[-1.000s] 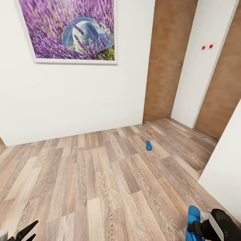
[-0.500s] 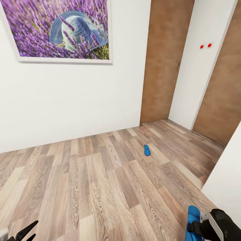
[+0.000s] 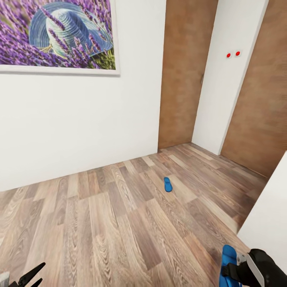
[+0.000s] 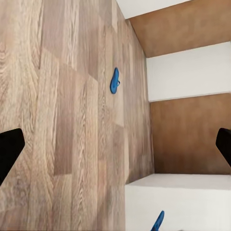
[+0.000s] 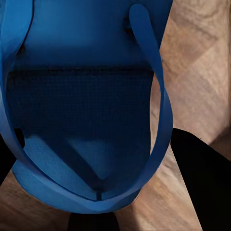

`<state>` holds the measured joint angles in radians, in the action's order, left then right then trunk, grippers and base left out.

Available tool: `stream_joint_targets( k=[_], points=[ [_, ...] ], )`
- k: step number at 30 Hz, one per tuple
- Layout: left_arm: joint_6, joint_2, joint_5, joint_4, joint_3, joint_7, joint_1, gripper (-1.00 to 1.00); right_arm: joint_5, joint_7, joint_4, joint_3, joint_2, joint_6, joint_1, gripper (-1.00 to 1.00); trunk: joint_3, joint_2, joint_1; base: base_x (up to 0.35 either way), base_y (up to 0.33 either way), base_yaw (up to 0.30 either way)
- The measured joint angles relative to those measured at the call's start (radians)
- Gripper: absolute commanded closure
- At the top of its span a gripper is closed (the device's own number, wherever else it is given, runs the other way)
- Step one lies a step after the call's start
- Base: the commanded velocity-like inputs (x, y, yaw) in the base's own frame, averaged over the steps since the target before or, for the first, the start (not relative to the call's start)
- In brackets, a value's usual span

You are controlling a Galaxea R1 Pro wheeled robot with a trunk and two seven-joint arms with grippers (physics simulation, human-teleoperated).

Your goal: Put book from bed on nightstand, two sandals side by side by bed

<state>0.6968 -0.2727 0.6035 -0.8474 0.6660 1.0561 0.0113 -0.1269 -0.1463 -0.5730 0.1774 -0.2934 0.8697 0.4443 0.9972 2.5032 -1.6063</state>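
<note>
Down at the head view's lower right, the right gripper (image 3: 236, 272) is clamped on one blue sandal (image 3: 229, 265), whose sole and toe strap crowd the right wrist view (image 5: 86, 110) with dark fingers (image 5: 202, 183) on either side. Well ahead of that gripper, the second sandal (image 3: 168, 184) lies flat on the plank floor (image 3: 99, 223), apart from the brown doors (image 3: 185, 71) and the flower picture (image 3: 56, 36) on the white wall. The left gripper (image 3: 30, 276) hangs low at the other corner, its fingers (image 4: 9, 149) spread wide apart, holding nothing, the far sandal (image 4: 114, 81) showing between them.
</note>
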Motion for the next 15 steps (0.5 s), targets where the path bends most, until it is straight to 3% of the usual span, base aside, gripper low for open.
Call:
stream_joint_targets(
  k=[15],
  points=[
    [0.0, 0.001, 0.0, 0.001, 0.0, -0.001, 0.0, -1.0, 0.0, 0.002, 0.0, 0.0, 0.008, 0.0, 0.0, 1.0, 0.0, 0.0, 0.0, 0.334, 0.0, -0.183]
  ],
)
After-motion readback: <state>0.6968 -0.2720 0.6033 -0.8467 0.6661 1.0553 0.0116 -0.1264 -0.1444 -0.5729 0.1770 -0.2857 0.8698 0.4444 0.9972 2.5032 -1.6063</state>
